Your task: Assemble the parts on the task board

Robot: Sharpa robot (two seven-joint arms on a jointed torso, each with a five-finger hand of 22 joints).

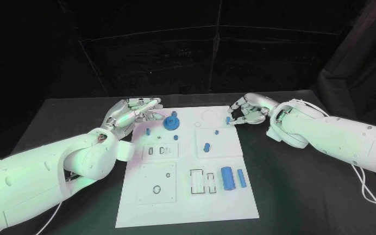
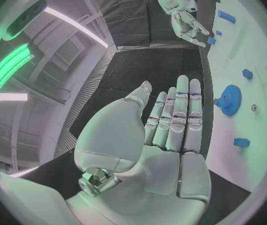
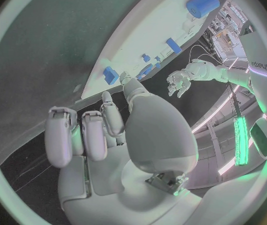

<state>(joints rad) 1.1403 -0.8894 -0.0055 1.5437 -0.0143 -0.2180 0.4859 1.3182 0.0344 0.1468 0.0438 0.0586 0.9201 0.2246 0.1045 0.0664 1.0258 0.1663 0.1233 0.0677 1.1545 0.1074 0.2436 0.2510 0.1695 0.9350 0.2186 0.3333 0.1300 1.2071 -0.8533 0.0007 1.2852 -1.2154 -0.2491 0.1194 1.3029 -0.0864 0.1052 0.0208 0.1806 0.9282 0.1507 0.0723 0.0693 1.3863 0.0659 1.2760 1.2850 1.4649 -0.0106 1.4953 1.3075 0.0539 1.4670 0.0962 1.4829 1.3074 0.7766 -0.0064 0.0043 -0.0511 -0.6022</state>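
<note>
Here the white rectangular task board lay in the middle of the black table. The left hand hovered at the board's far left corner, fingers extended and apart, grasping nothing — the round blue toothed gear stood on the board just beside it. The right hand hung at the far right edge, fingers curled near a small blue peg; whether it pinched the peg could not be told. Two blue cylinders — one thick, one thin — lay side by side nearer the robot.
</note>
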